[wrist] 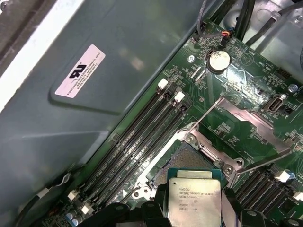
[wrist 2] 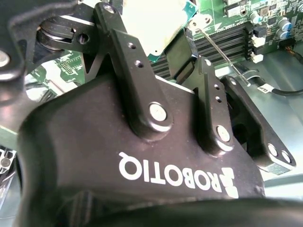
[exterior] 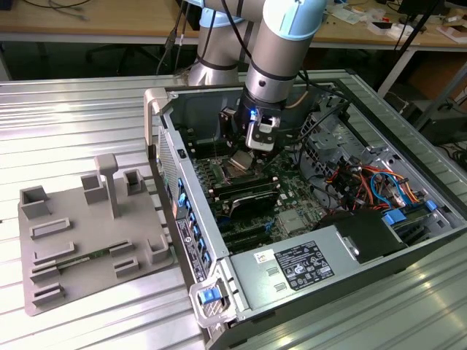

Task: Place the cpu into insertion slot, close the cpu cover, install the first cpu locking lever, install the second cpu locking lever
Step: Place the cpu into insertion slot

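The cpu (wrist: 194,202), a flat square chip with a dull silver top, sits between my gripper's (wrist: 194,215) dark fingers, which are shut on its two sides. It hangs just above and slightly off the insertion slot (wrist: 185,158), whose dark pinned centre shows past the chip's edge. Beyond the socket, the cpu cover (wrist: 251,124) stands swung open. Two thin wire locking levers (wrist: 204,115) (wrist: 258,163) are raised on either side. In the exterior view my gripper (exterior: 257,148) is deep inside the open computer case. In the second wrist view the pale chip (wrist 2: 147,23) shows between the fingers.
Long black memory slots (wrist: 142,137) run beside the socket, with more on its other side (wrist: 265,187). The case wall (wrist: 80,94) rises close by. A power supply (exterior: 299,266) and coloured cables (exterior: 365,182) occupy the case. A grey fixture plate (exterior: 87,233) lies at the exterior view's left.
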You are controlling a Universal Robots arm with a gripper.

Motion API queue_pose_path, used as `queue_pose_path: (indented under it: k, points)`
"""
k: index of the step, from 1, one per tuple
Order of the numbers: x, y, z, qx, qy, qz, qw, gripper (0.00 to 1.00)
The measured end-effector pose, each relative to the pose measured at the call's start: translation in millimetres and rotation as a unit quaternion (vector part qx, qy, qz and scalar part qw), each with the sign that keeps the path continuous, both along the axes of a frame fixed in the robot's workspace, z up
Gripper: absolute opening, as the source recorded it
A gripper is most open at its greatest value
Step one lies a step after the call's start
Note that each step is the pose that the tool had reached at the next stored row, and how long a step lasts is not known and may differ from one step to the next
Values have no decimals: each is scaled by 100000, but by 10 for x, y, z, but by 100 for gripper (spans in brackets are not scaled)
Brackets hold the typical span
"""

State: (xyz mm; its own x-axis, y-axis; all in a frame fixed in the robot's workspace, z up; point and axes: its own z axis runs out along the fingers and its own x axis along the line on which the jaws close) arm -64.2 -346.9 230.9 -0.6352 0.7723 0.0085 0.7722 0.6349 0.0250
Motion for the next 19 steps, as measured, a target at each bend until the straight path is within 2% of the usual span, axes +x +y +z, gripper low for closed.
queue_pose_path:
  k: [19]
  points:
    - [0, 0, -2, -2, 1, -2350, 99972, 55]
